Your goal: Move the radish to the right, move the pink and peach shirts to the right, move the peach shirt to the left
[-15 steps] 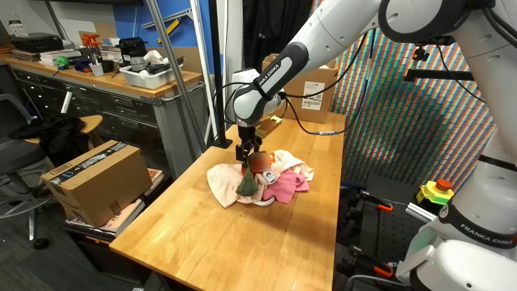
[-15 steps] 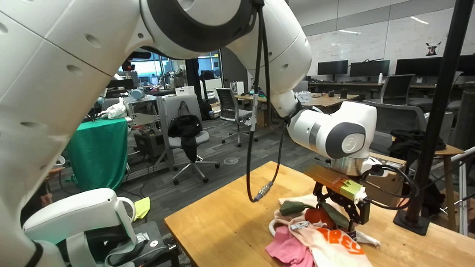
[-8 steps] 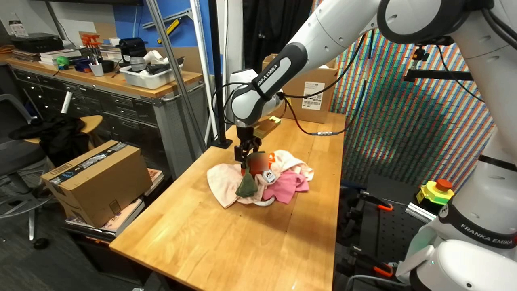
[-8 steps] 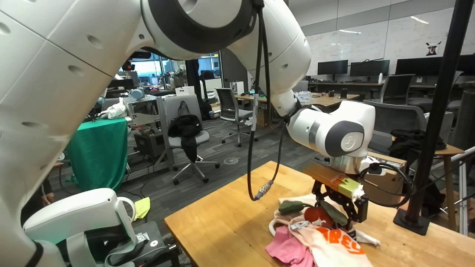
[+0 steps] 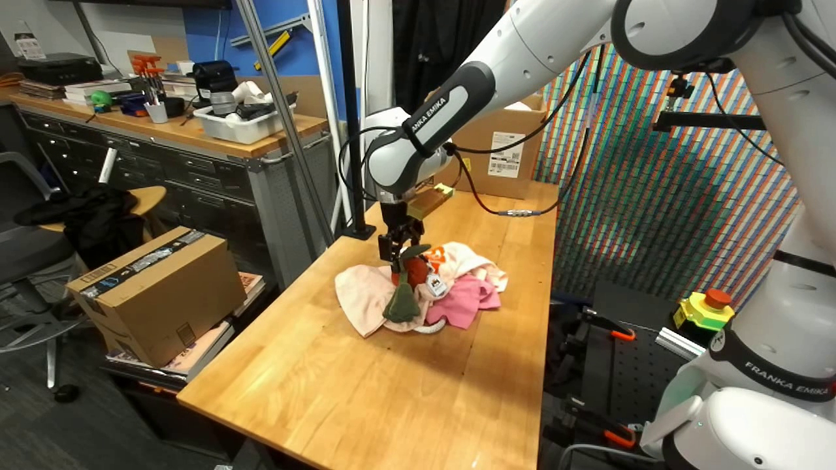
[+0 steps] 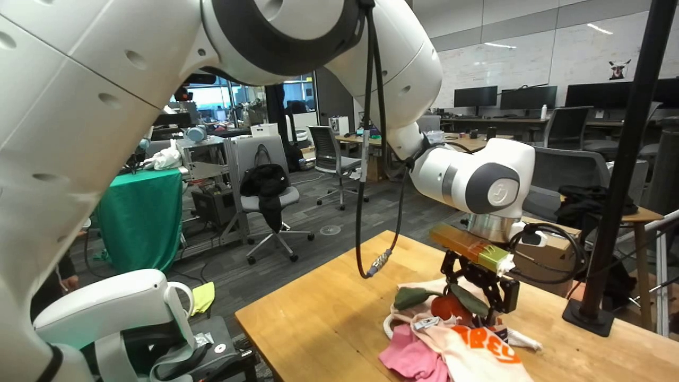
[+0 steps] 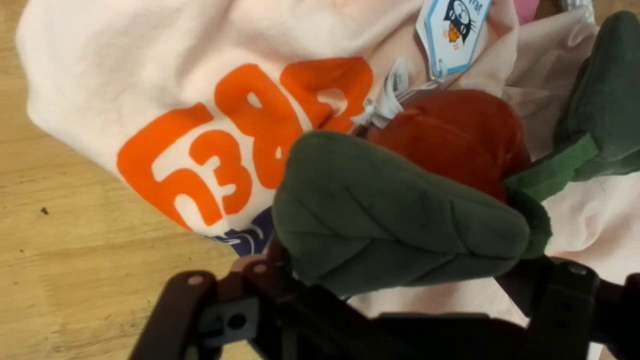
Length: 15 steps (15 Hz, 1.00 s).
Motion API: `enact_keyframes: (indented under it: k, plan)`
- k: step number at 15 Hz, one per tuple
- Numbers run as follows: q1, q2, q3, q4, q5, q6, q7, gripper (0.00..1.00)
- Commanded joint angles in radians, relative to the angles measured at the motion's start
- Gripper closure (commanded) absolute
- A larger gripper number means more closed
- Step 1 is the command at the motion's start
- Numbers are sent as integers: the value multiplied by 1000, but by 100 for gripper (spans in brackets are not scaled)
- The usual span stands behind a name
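both exterior views look across my worktop (image 5: 392, 391) from opposite sides, sharing tool (image 6: 471, 306) and shirts (image 6: 445, 347). wrist view's way closer, aimed down, tool along bottom edge.

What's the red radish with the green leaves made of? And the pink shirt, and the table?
The radish looks like velvety plush: it has a faint sheen. Its leaves seem matte plush, with stitched-looking veins. The pink shirt seems cloth, maybe cotton: it's dull and softly folded. The table looks like wood, slightly shiny: it shows grain and glare.
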Motion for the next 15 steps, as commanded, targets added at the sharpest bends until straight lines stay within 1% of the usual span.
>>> enact_keyframes:
  k: [1, 5, 6, 8, 9, 12, 13, 15]
  plan:
    - [7, -11, -5, 22, -7, -56, 17, 34]
    - [7, -9, -7, 39, -9, -85, 17, 64]
    - [6, -9, -6, 43, -9, -93, 16, 73]
    - [4, -14, -5, 47, -7, -103, 13, 87]
    - [3, -16, -4, 48, -6, -107, 9, 91]
    - [-3, -29, 0, 51, 1, -125, 1, 96]
    - [-2, -34, -2, 51, -1, -128, 4, 93]
    - [-3, -54, -2, 49, -2, -133, 0, 92]
